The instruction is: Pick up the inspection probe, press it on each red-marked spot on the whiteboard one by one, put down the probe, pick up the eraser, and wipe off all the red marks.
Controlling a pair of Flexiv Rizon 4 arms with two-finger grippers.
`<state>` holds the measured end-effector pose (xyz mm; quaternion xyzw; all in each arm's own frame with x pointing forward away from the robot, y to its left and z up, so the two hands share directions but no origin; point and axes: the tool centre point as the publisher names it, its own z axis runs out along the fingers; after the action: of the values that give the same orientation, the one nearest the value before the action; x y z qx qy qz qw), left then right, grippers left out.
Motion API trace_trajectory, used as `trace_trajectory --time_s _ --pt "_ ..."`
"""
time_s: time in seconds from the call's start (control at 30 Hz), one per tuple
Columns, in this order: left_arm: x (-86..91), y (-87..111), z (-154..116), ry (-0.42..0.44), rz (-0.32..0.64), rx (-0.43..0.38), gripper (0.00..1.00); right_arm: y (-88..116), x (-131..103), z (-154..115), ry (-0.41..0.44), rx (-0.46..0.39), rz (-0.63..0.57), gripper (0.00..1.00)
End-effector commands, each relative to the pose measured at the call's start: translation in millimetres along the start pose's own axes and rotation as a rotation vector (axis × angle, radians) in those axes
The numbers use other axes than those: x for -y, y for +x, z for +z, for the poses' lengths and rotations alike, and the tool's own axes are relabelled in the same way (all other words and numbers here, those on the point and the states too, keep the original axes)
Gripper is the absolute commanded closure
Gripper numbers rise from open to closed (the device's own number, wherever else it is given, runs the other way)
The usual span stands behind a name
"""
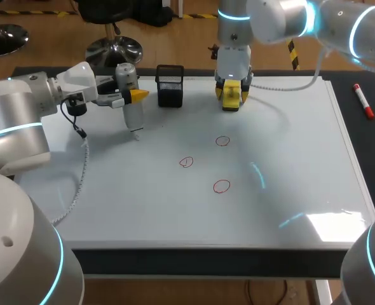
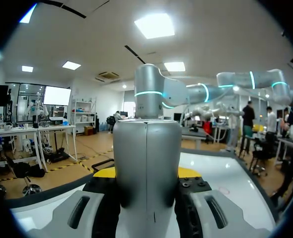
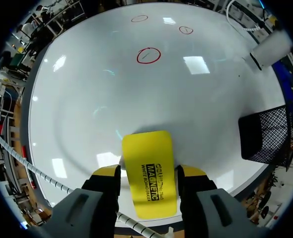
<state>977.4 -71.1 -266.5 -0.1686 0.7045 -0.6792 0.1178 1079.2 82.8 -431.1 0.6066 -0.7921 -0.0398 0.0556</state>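
My left gripper (image 1: 135,96) is shut on the silver inspection probe (image 1: 131,105), which hangs upright with its tip just above the whiteboard (image 1: 289,159) at the back left. The left wrist view shows the probe (image 2: 146,163) clamped between the fingers (image 2: 103,172). Three red circles (image 1: 222,141) (image 1: 186,162) (image 1: 221,185) are drawn mid-board. At the back middle, my right gripper (image 1: 232,89) points down over the yellow eraser (image 1: 231,100). In the right wrist view both fingers (image 3: 108,177) are closing on the sides of the eraser (image 3: 147,158), which lies on the board.
A black mesh holder (image 1: 170,86) stands between the two grippers at the back edge. A red marker (image 1: 363,101) lies on the dark table to the right of the board. A white cable (image 1: 79,184) trails from my left arm across the board's left side.
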Motion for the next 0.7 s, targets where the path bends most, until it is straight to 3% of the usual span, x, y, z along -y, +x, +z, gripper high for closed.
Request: trace_trajectory --time_s 0.03,0.2,0.3,0.47,0.53,0.7 --pt "0.9 0.0 0.0 0.001 0.000 0.000 1.00 1.5 1.7 3.4 0.002 -0.008 0.002 0.56" --pt "0.9 0.0 0.0 0.001 0.000 0.000 1.00 2.0 1.9 3.5 0.004 -0.008 0.004 0.58" --pt "0.9 0.0 0.0 0.001 0.000 0.000 1.00 1.9 1.8 3.6 0.005 -0.008 0.003 0.67" --pt "0.9 0.0 0.0 0.001 0.000 0.000 1.00 1.9 1.8 3.6 0.008 -0.007 0.006 0.95" --pt "0.9 0.0 0.0 0.001 0.000 0.000 1.00 1.9 1.6 2.7 0.009 -0.008 0.005 1.00" --pt "0.9 0.0 0.0 0.001 0.000 0.000 1.00 2.9 0.5 -0.6 0.015 -0.004 0.011 1.00"
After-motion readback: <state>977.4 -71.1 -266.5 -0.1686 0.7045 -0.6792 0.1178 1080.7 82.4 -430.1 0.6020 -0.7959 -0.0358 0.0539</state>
